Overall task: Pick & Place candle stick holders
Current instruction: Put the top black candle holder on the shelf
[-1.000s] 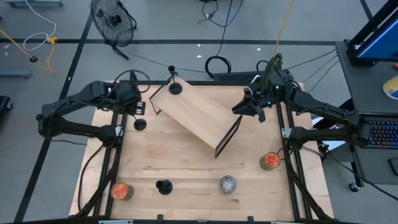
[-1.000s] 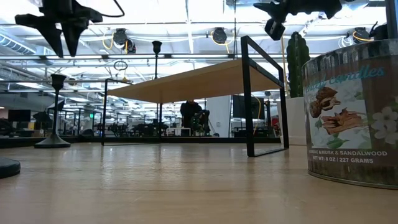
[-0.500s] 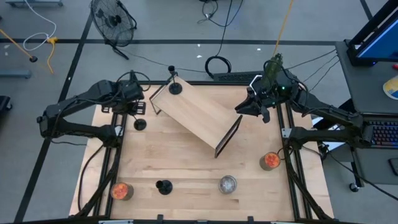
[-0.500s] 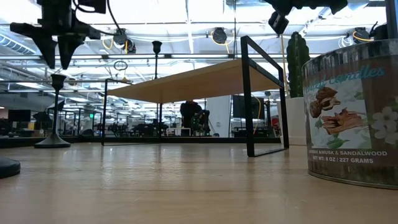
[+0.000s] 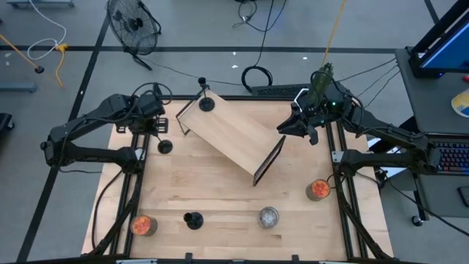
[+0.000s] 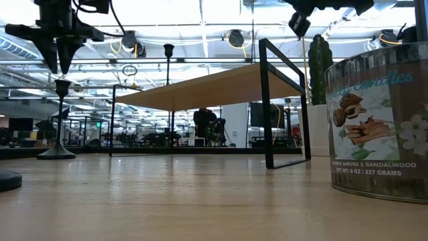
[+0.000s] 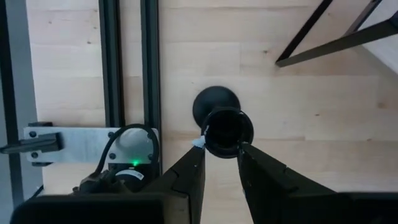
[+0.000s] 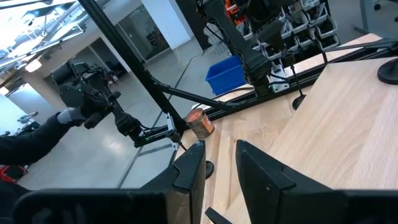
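My left gripper (image 5: pixel 159 126) points down, narrowly open, just above the cup top (image 7: pixel 228 132) of a black candle holder (image 5: pixel 165 147) that stands on its round base (image 6: pixel 57 153) at the table's far left; I see no touch. A second black holder (image 5: pixel 206 103) stands on the wooden shelf (image 5: pixel 231 136). A third black holder (image 5: pixel 193 220), an orange glass cup (image 5: pixel 143 224) and a silvery cup (image 5: pixel 268 217) stand near the front edge. Another orange cup (image 5: pixel 318 189) stands at the right. My right gripper (image 5: pixel 300 126) hangs narrowly open and empty beside the shelf's far right end.
The wooden shelf on black frame legs (image 6: pixel 269 100) lies slantwise across the far half of the table. A white pot with a green cactus (image 6: pixel 319 73) stands at the far right. Black rails (image 7: pixel 127 62) run along the table's sides. A person (image 8: pixel 37 134) shows beyond the table.
My left gripper has come down toward the top of the black candle holder at the far left and shifted slightly toward the table's left edge. My right gripper has risen a little beside the shelf. No object has moved.
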